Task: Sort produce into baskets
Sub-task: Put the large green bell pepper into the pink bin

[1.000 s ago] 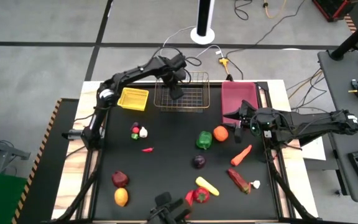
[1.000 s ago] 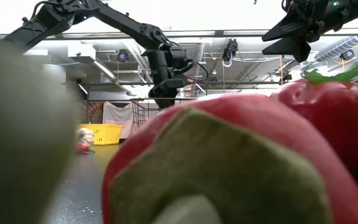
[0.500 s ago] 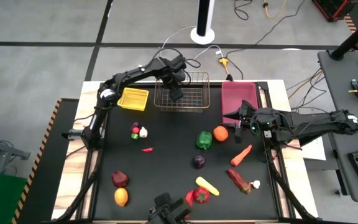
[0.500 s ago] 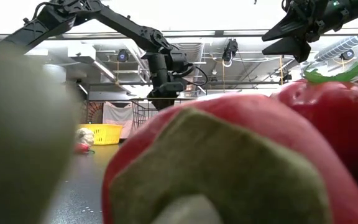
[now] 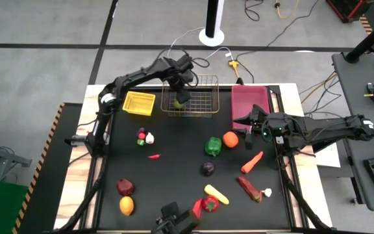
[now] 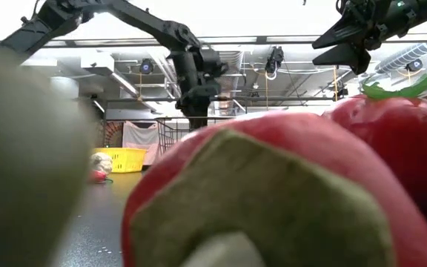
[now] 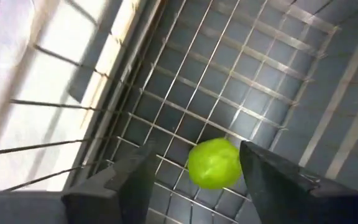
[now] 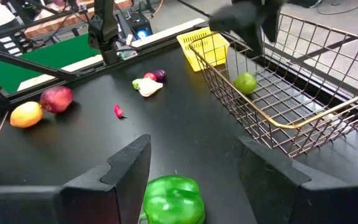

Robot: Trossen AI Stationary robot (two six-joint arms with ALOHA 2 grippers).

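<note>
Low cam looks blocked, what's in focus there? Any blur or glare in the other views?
Low view: blurred red pepper and other produce against the lens fill most of the frame; the far yellow tray and the black arms read clearly, and the ceiling is washed out. Left wrist view: soft overall, lime in the wire basket still recognisable. High and right wrist views: evenly lit, no glare.

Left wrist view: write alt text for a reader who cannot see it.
A small green lime lies on the floor of the wire basket, seen from above between the two dark fingers of the left pincer, which stand open and apart from the fruit. Pale floor shows beyond the basket's wall.
</note>
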